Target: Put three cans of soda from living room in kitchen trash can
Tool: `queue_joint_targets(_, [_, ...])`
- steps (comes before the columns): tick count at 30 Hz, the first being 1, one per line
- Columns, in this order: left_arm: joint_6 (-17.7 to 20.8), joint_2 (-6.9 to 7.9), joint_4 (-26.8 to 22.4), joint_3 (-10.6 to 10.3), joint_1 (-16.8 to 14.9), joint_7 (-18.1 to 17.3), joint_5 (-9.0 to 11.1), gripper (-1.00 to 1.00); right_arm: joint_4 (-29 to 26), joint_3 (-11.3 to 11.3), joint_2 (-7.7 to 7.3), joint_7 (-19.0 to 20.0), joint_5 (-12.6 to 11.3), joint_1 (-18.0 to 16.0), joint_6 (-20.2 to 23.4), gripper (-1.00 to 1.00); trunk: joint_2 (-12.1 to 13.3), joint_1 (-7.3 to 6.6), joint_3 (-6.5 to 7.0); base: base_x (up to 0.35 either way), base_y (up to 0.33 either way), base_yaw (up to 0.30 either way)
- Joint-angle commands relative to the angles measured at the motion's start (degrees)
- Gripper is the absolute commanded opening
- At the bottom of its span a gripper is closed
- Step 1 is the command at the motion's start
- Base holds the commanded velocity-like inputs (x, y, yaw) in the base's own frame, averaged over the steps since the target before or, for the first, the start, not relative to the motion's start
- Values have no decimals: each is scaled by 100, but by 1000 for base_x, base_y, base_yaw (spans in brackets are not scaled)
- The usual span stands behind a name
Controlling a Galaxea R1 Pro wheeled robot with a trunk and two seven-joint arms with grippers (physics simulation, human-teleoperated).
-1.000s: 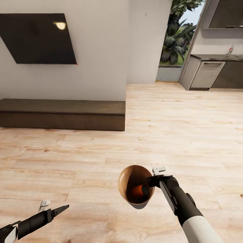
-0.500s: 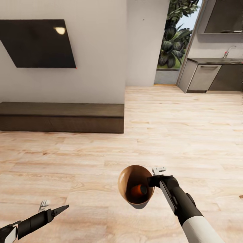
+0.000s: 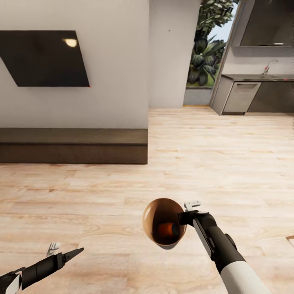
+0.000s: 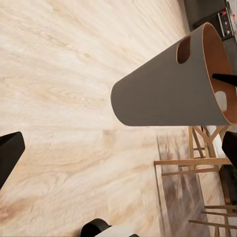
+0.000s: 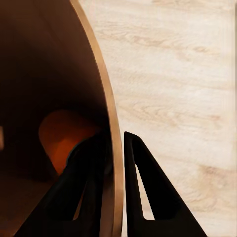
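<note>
The tash can (image 3: 157, 212) hangs tilted above the wood floor, its glossy orange-brown inside facing me. My right gripper (image 3: 181, 220) is shut on its rim, one finger inside and one outside, as the right wrist view shows at the rim (image 5: 106, 113). One orange can of soda (image 3: 165, 230) lies at the bin's bottom, also seen as an orange shape (image 5: 61, 136). The other cans are hidden or out of view. My left gripper (image 3: 65, 253) is open and holds nothing, low at the left. The bin's pale grey outside (image 4: 168, 94) shows in the left wrist view.
A long low dark bench (image 3: 73, 145) runs along the wall under the TV (image 3: 45, 57). The kitchen cabinets (image 3: 241, 96), the tap (image 3: 269, 65) and the plant window (image 3: 202, 57) lie far ahead to the right. Wooden furniture legs (image 4: 197, 163) stand behind the bin.
The whole picture has shifted, so the camera has moved: the bench sits lower and the kitchen further left and smaller. Both arms and the bin keep their places in the view.
</note>
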Motion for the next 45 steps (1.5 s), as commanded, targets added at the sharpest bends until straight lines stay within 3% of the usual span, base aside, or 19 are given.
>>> queue_joint_targets(1, [0,0,0,0,0,0,0,100,-1,1,1,32,-67,-1,-8,-100,0,0,10,0,0,-36])
queue_joint_targets(27, [0,0,0,0,0,-1,0,100,16,6,1,32,-64,-1,-43,-100,0,0,255,6,4,-4])
queue_joint_targets(37, [8,0,0,0,0,-2,-1,100,16,12,1,32,-64,-1,-43,-100,0,0,270,229,186,18])
queue_joint_targets(45, [6,0,0,0,0,-8,0,100,17,15,1,31,-64,-1,-43,-100,0,0,270,154,275,239])
